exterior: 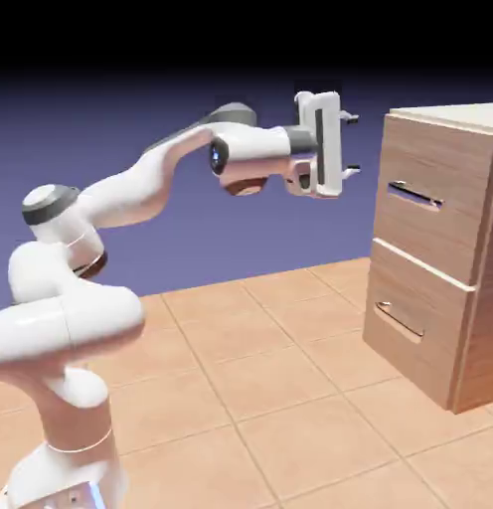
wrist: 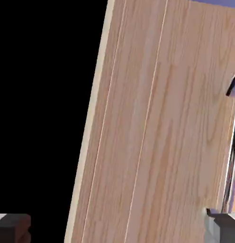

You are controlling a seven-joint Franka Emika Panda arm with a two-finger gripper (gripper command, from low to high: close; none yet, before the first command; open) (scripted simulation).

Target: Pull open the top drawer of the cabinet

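The cabinet (exterior: 459, 258) stands at the exterior view's right, light-brown wood grain with a pale top. Its top drawer (exterior: 434, 224) sits closed, a slim silver handle (exterior: 414, 196) across its front. My gripper (exterior: 352, 144) hovers to the left of the cabinet's upper edge, pointing at it across a short gap, open with nothing between the fingers. In the hand view the cabinet's wood (wrist: 157, 142) fills the right side, and a thin silver bar (wrist: 229, 175) runs along the right edge. Both grey fingertips (wrist: 13, 228) show at the bottom corners, wide apart.
The lower drawer (exterior: 419, 333) is closed under the top one, with its own silver handle (exterior: 400, 319). A tan tiled floor (exterior: 270, 378) lies in front of the cabinet. The left half of the hand view is black.
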